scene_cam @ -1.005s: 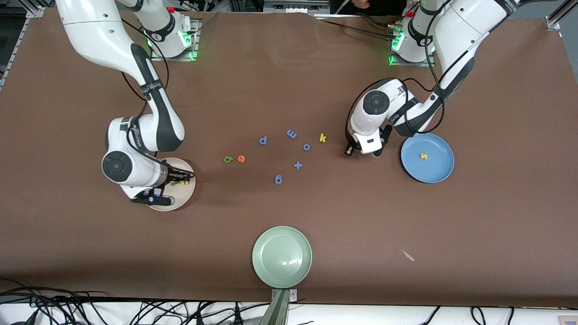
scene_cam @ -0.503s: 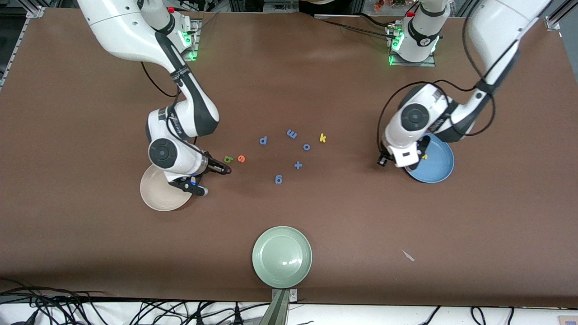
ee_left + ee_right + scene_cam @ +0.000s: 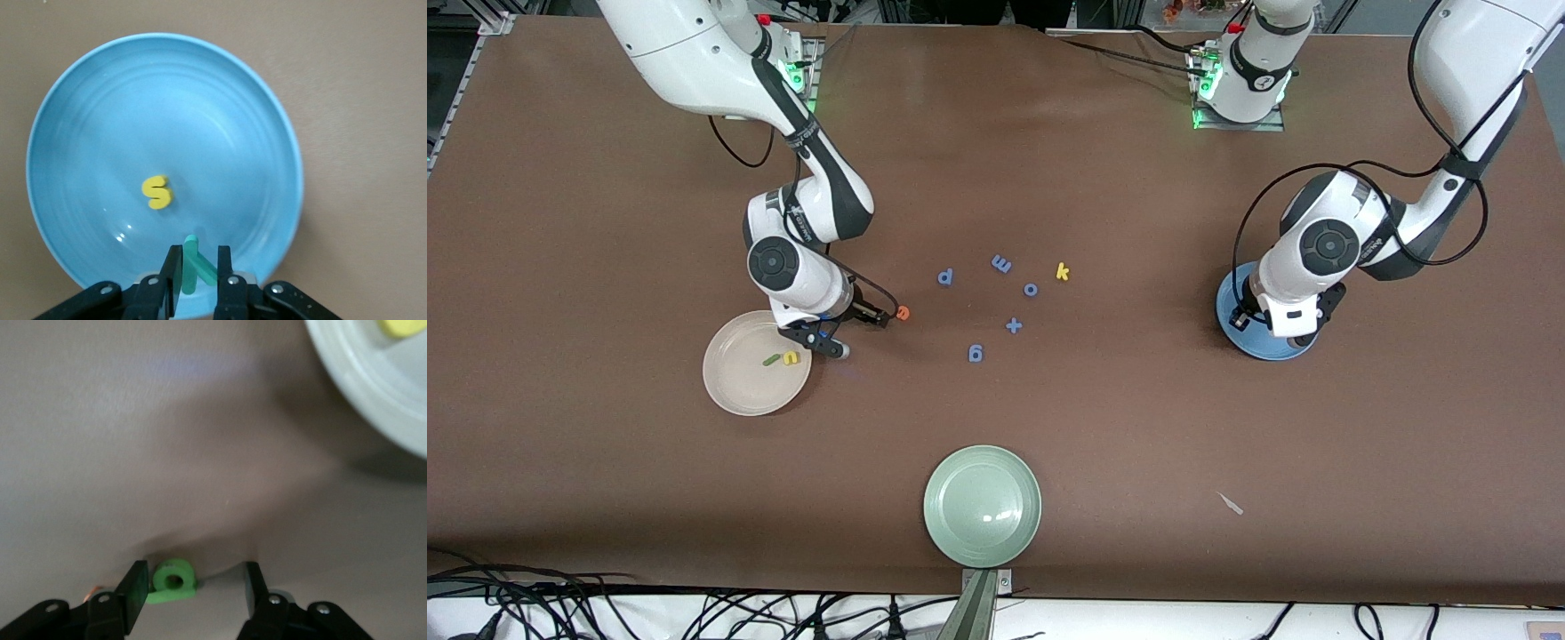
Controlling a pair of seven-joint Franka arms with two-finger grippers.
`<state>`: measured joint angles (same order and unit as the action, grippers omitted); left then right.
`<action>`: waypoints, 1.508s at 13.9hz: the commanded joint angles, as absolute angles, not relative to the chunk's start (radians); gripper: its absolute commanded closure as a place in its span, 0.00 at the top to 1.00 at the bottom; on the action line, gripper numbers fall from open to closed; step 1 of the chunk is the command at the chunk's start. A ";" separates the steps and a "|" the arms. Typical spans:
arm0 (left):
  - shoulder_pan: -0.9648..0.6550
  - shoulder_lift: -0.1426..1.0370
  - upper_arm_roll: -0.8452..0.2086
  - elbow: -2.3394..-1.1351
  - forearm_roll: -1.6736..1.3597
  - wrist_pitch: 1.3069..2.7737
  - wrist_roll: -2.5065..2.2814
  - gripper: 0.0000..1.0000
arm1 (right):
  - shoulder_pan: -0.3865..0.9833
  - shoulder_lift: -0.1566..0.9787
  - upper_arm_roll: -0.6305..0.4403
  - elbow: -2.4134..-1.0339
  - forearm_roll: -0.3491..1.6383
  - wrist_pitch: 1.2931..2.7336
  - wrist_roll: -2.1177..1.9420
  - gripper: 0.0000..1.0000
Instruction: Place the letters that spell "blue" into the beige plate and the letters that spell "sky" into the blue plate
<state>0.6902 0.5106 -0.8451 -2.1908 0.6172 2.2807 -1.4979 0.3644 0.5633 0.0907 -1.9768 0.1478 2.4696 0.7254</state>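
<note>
One teal y (image 3: 193,267) upright, left hand (image 3: 198,275) pinching

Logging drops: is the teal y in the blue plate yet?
Not yet: the left gripper is shut on the teal y, held over the blue plate.

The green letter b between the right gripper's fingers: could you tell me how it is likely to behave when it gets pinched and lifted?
The green b lies flat on the table between the open right gripper, so it probably won't roll or tip. It looks small and thick like foam, so likely very light and slightly squashy. With a fingertip close beside it, it may slide before the pinch lands.
</note>
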 commanded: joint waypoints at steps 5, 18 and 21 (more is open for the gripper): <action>0.729 0.497 -0.908 -2.206 0.637 2.286 -1.419 0.67 | 0.396 0.529 0.092 -2.032 0.147 2.522 0.761 0.60; 0.339 0.598 -0.996 -2.166 0.722 2.407 -1.623 0.60 | 0.394 0.529 0.084 -2.025 0.106 2.517 0.747 0.05; 0.325 0.705 -0.991 -2.135 0.854 2.433 -1.609 0.60 | 0.391 0.509 0.035 -1.984 0.106 2.438 0.663 0.05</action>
